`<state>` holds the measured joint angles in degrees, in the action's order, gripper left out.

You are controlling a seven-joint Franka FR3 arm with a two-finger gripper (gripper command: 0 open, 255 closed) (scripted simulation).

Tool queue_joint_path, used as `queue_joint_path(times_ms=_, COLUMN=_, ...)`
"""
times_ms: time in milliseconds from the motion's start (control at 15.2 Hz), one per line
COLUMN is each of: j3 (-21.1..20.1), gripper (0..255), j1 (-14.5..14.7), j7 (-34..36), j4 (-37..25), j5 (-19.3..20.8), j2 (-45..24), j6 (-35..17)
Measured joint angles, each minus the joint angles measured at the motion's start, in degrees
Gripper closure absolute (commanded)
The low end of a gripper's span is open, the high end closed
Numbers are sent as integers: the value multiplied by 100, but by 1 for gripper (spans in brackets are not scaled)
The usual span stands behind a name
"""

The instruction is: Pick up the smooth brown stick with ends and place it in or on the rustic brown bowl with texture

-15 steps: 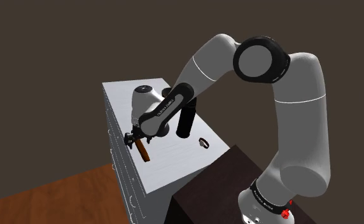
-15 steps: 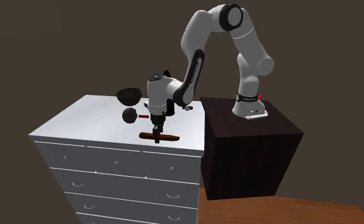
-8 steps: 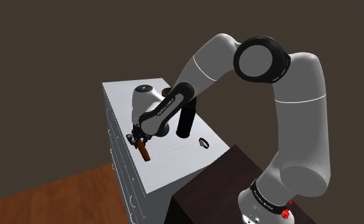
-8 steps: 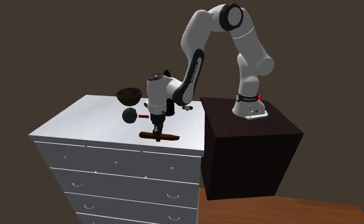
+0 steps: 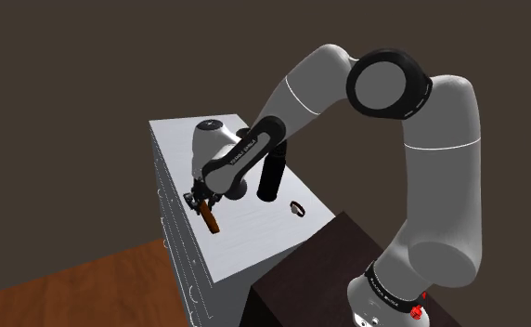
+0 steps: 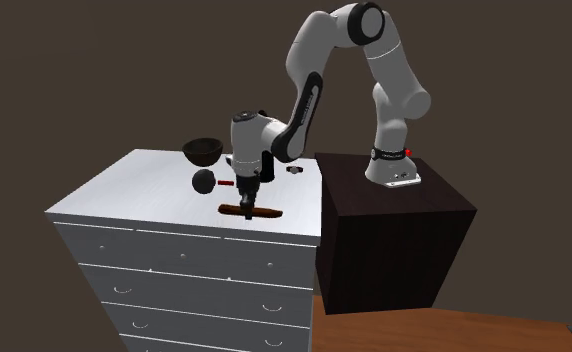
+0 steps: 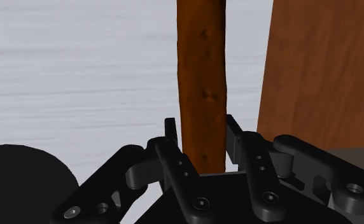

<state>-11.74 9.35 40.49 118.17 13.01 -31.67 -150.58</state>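
1. The hand (image 7: pixel 202 128) is closed on the brown stick (image 7: pixel 202 63), one finger at each side.
2. The stick is near an edge of the white chest of drawers (image 6: pixel 154 190); the dark bowl (image 6: pixel 203 150) stands well apart.
3. Around are a brown wooden floor (image 5: pixel 87 288) and a dark wall (image 5: pixel 69 93).

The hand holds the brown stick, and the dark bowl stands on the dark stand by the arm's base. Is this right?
No: the dark bowl stands on the white dresser, as the second exterior view shows. The hand does hold the brown stick.
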Motion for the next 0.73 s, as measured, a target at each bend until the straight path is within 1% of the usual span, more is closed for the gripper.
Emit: queue_joint_path(times_ms=726, j3=-220, gripper=255, j1=-157, j7=-180, j4=110, j5=-268, j2=720, j6=600)
